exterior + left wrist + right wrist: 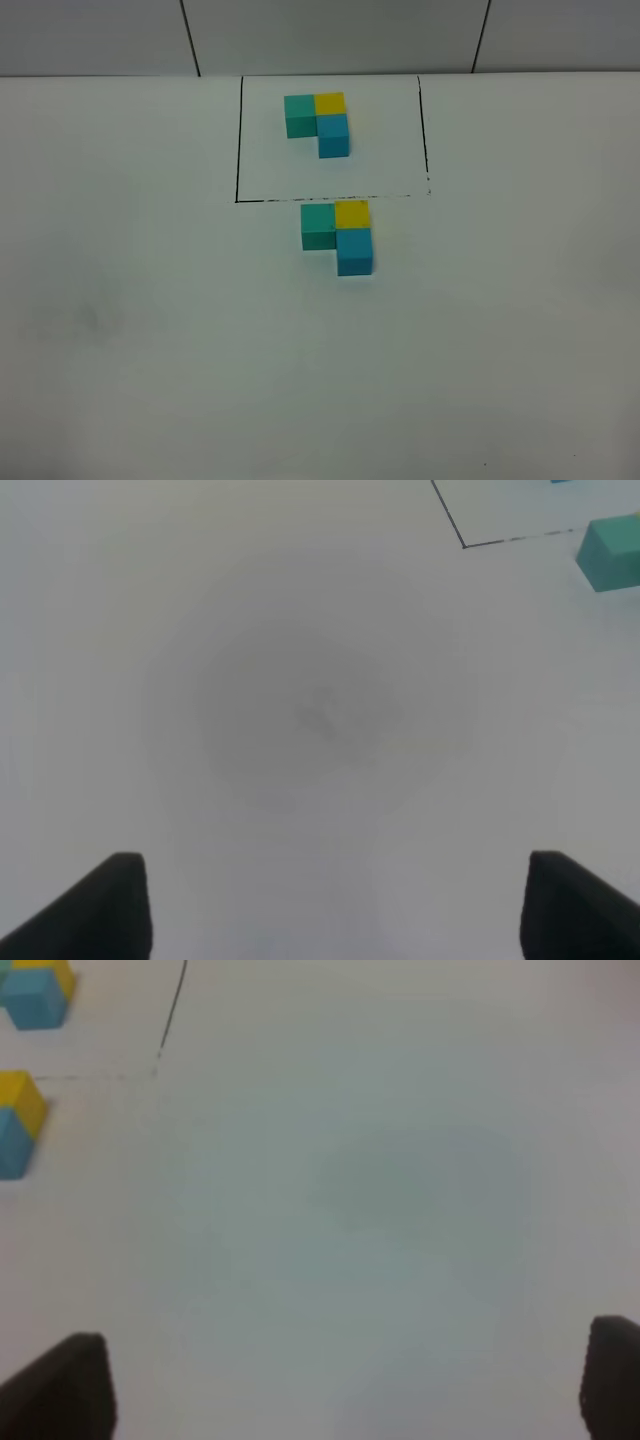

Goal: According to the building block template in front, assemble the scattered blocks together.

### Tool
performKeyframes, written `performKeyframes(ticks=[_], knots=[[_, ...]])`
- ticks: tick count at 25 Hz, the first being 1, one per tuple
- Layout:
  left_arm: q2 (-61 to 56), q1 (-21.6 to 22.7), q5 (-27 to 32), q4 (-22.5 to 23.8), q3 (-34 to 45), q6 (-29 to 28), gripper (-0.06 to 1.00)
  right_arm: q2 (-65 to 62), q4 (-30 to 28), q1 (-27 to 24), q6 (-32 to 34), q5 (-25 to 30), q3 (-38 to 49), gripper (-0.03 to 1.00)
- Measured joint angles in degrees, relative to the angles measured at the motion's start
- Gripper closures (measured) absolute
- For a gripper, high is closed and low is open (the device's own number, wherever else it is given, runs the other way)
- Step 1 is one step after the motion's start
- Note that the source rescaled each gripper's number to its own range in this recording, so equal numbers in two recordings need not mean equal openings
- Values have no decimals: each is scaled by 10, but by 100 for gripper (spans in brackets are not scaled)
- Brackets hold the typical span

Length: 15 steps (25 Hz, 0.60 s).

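**Three cubes joined in an L, both arms standing off**

Already the three small plain cubes sit pressed together on the white tabletop [130, 330], just outside the near edge of the thin black-lined rectangle outline [238, 140]. The teal-green cube [318, 226] is at nine o'clock of the yellow cube [352, 214], and the sky-blue cube [355, 252] is at six o'clock of the yellow one, all touching. Inside the outline the framed trio of joined cubes [320, 124] shows the same L.

They look light, hard and smooth-sided, so I judge they would slide if nudged; the safest hold would be across two opposite flat faces of one cube, away from its neighbours.

The L has no single long axis: one leg runs nine to three o'clock, the other twelve to six, with the corner at the yellow cube, matching the template.

The left gripper [335, 905] hangs wide open over bare table, holding nothing. The right gripper [345, 1385] also stands wide apart and empty.
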Motion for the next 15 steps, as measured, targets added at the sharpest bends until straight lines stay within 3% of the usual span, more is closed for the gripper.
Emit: performKeyframes(ticks=[8,15], knots=[[0,0,0,0,0,0,19,0,0,6,0,0,0,13],[0,0,0,0,0,0,19,0,0,6,0,0,0,22]])
